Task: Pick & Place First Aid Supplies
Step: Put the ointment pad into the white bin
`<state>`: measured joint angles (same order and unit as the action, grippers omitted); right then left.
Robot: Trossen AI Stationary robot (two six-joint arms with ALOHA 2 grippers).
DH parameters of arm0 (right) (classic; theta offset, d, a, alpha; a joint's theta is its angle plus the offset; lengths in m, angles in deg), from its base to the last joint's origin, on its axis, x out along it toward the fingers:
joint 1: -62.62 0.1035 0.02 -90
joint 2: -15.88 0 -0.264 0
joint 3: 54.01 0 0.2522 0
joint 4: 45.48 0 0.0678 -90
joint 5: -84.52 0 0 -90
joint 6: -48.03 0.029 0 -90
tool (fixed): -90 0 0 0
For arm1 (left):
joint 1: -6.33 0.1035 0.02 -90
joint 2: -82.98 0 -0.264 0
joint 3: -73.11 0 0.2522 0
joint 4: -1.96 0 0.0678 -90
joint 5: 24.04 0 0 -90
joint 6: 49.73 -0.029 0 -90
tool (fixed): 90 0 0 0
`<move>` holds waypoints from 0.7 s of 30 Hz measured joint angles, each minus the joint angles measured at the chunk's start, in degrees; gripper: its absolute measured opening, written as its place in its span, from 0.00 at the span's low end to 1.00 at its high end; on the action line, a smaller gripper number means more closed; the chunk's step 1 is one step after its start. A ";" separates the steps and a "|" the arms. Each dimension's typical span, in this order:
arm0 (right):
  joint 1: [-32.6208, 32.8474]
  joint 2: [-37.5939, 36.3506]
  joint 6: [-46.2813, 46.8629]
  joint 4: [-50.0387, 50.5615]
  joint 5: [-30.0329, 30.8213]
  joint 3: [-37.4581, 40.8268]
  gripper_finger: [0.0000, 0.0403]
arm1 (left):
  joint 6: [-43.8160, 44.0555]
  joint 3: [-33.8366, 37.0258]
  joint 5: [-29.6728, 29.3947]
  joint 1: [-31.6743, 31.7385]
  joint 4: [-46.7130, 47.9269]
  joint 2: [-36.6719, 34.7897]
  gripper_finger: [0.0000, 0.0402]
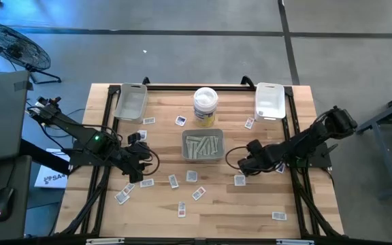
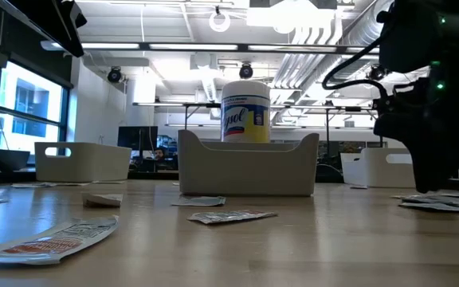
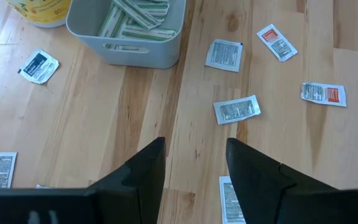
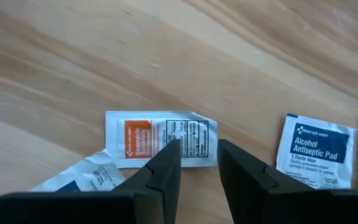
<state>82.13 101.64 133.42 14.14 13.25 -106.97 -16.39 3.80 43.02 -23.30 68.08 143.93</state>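
Wooden table (image 1: 250, 204), seen from above, scattered with first aid packets (image 1: 197, 194). Right gripper (image 4: 197, 163) sits low over an orange-labelled packet (image 4: 160, 137), fingers apart, nothing clamped; an alcohol pad packet (image 4: 316, 149) lies near. Left gripper (image 3: 194, 168), fingers apart and empty, hovers above loose packets. Farther back, the central grey tray (image 1: 203, 146) holds long narrow strips (image 1: 203, 145); behind it stands a yellow-labelled tub (image 1: 205, 106), flanked by two more trays (image 1: 131, 102).

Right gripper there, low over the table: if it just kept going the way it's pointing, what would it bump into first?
Most likely the white packet with the orange patch. In its wrist view the right gripper has its open fingers straddling that packet's near edge. The alcohol pad lies off to one side. Height above the packet is unclear.
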 joint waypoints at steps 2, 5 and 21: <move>-0.02 0.00 1.37 -0.54 -0.27 1.00 0.25 | 0.00 0.00 0.00 0.00 0.01 0.00 0.41; 0.00 -0.32 2.28 -4.13 -1.18 3.28 0.25 | -0.02 0.00 0.00 -0.02 0.00 0.00 0.41; 0.04 -0.42 2.97 -7.39 -1.05 5.78 0.15 | -0.01 0.00 0.00 0.00 0.00 0.00 0.41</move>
<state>82.17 101.22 136.39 6.75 12.20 -101.20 -16.39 3.80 43.02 -23.30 68.08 143.93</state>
